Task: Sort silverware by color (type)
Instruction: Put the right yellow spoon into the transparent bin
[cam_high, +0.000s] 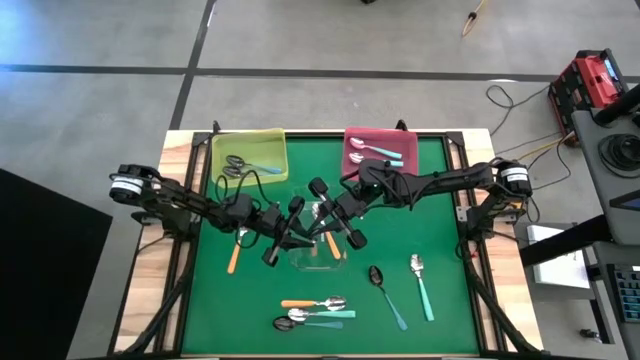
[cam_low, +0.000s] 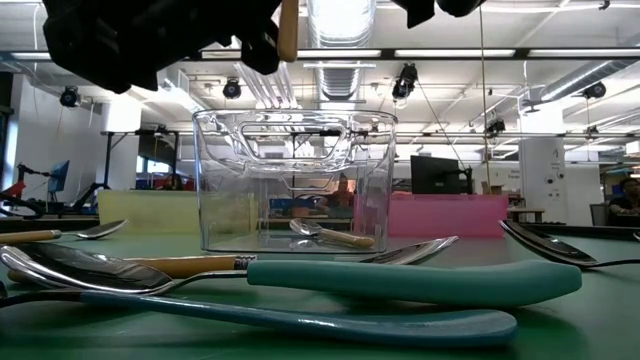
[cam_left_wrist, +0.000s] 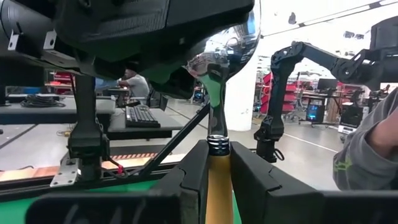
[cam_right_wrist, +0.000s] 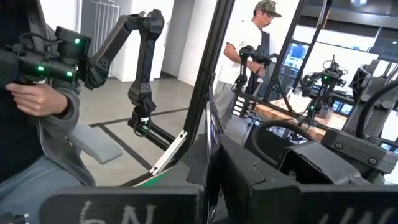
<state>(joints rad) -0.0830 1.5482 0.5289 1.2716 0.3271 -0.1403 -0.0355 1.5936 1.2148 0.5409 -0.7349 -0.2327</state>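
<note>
High view: the whole green table (cam_high: 440, 250) is seen from above at a slant, both arms included. Low view: set at table-top height, very near the spoons, facing level across to the clear tray (cam_low: 295, 180), which is shared with the high view (cam_high: 312, 255). Wrist views: the room beyond is faced past each arm's own fingers; people are seen there.

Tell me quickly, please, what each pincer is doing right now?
Left pincer: closed on an orange-handled spoon, above the clear tray.
Right pincer: over the same tray; closed.
</note>
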